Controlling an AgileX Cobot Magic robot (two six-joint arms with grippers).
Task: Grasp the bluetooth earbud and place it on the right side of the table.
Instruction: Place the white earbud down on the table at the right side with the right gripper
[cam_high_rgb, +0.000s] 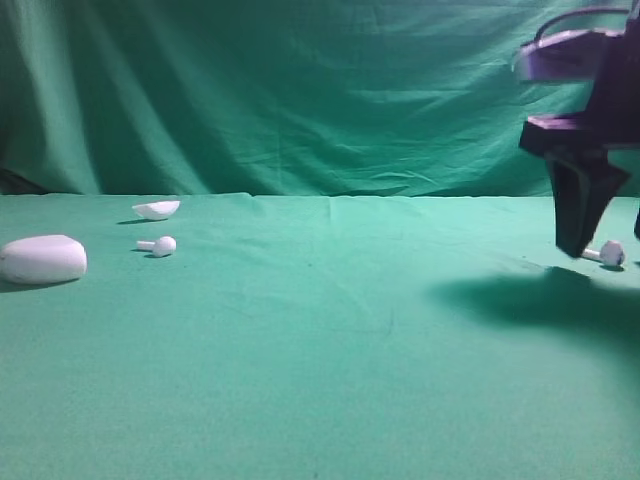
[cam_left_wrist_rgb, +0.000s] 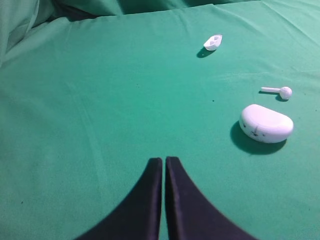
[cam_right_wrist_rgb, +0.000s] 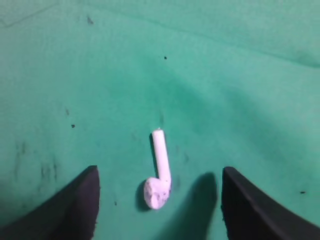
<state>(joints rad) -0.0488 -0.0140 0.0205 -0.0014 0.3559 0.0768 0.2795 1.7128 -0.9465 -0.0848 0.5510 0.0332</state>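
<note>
Between my spread right fingertips (cam_right_wrist_rgb: 159, 200) lies the bluetooth earbud (cam_right_wrist_rgb: 159, 172), loose on the green table (cam_right_wrist_rgb: 240, 90): tiny, white, a short stick stem ending in a rounded bulb flecked with grey. From my right wrist its long axis runs away from me, the bulb near me, the stem pointing off. From the high view it sits at the far right of the table, stem leftward. I count two earbuds, this one and its twin (cam_high_rgb: 158, 245) far left, one pebble-shaped case (cam_high_rgb: 42, 259) and one small white shell (cam_high_rgb: 156, 209). My left gripper (cam_left_wrist_rgb: 164, 161) hangs pressed closed, empty.
</note>
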